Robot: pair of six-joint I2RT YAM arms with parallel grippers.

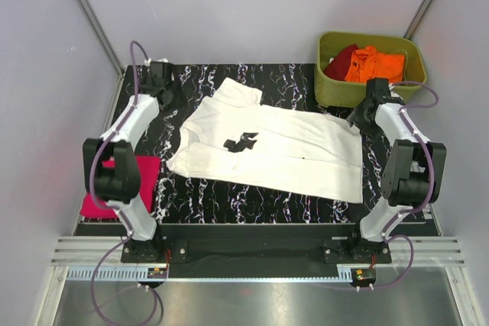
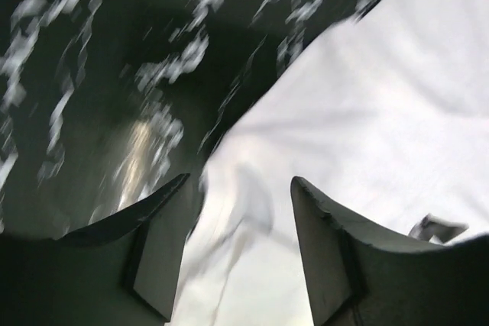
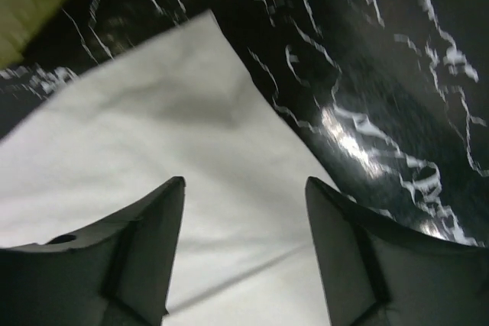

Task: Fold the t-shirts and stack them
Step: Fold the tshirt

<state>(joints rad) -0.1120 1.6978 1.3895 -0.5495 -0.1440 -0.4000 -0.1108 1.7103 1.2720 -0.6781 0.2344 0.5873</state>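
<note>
A white t-shirt (image 1: 290,146) with a small black chest print (image 1: 241,143) lies spread on the black marbled mat. My left gripper (image 1: 166,91) hangs over its far-left edge. In the left wrist view this gripper (image 2: 241,188) is open, with white cloth (image 2: 367,112) below the gap and nothing gripped. My right gripper (image 1: 361,118) is at the shirt's far-right corner. Seen from the right wrist, it (image 3: 244,188) is open above that white corner (image 3: 176,127). A magenta-pink shirt (image 1: 145,173) lies folded at the mat's left edge, partly hidden by the left arm.
An olive-green tub (image 1: 328,85) stands at the back right, just behind the right gripper, holding an orange shirt (image 1: 374,62) and a dark red one (image 1: 340,62). Grey walls close in on both sides. Bare mat (image 1: 252,204) runs along the near edge.
</note>
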